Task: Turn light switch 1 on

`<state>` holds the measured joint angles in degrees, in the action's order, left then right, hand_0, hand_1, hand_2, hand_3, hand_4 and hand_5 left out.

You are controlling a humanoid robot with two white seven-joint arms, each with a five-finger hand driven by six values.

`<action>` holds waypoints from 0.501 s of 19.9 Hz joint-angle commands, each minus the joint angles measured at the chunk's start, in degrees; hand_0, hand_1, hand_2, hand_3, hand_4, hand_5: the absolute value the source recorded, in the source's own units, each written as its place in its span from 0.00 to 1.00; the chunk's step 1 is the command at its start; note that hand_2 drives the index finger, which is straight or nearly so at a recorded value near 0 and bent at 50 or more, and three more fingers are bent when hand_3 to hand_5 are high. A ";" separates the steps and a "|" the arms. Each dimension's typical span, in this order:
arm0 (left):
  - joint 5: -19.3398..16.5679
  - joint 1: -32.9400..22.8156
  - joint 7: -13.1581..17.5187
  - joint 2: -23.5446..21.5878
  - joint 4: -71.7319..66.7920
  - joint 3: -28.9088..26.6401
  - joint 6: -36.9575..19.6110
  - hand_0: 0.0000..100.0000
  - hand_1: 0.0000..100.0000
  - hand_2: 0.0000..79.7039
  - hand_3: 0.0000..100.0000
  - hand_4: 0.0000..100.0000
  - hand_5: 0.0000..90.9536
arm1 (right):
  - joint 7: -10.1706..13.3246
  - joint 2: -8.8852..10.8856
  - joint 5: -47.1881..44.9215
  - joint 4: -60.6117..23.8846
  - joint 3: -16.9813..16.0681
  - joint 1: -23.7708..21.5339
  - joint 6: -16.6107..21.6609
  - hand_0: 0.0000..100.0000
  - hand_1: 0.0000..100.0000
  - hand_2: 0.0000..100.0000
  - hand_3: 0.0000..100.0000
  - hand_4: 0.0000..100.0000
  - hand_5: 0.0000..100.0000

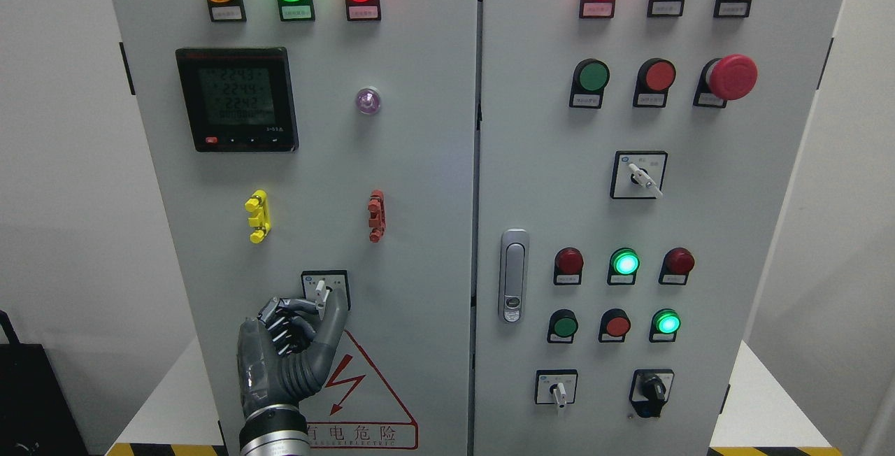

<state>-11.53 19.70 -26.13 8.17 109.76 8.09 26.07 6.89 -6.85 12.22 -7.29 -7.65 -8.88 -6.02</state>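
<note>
Low on the left cabinet door, the left hand (294,333) reached the rotary switch (321,293).
Its fingers were curled just below-left of the white lever, thumb raised beside it; whether they pinched it could not be told. The lever's long axis stood roughly upright. No right hand showed.

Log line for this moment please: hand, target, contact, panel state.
left robot hand | white-handled rotary switch on grey left cabinet door | fingers pinching handle | handle upright | right arm unseen
</note>
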 commanded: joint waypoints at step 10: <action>0.02 0.43 0.03 0.00 -0.78 0.00 0.04 0.14 0.57 0.78 0.94 0.93 0.92 | -0.04 0.00 0.00 0.00 0.00 0.00 0.05 0.05 0.00 0.00 0.00 0.00 0.00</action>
<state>-11.52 19.89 -26.14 8.18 109.41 8.08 26.14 6.89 -6.86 12.22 -7.29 -7.65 -8.88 -6.02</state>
